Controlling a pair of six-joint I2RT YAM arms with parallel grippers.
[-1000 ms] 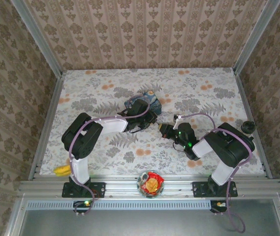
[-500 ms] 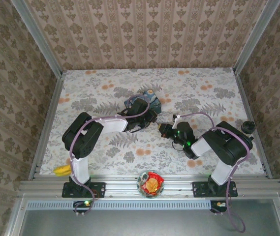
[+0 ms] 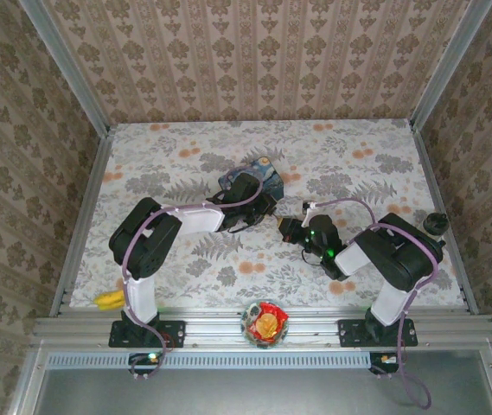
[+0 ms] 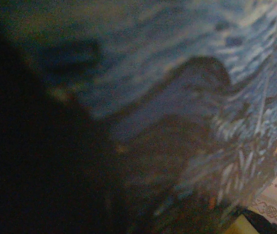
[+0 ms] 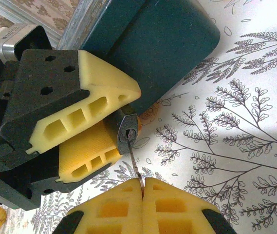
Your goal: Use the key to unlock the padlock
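Observation:
In the right wrist view my left gripper [image 5: 115,130] has its yellow fingers [image 5: 97,105] shut on the tiny dark padlock [image 5: 127,131], whose silvery keyhole face points at the camera. My right gripper [image 5: 142,189] is shut on the key [image 5: 135,166]. The thin blade of the key runs up to the keyhole, its tip at or just inside the slot. From above, the left gripper [image 3: 268,214] and the right gripper [image 3: 288,227] meet at mid-table. The left wrist view is a dark blur of the blue starry box [image 4: 216,97].
The blue starry-painted box [image 3: 254,175] lies just behind the left gripper and looks dark teal [image 5: 162,44] in the right wrist view. A snack bag [image 3: 264,322] sits on the front rail, a yellow item [image 3: 109,300] at front left, and a small black object [image 3: 437,223] at the right edge.
The right arm has crept slightly toward the left gripper. The left arm and the padlock have held still.

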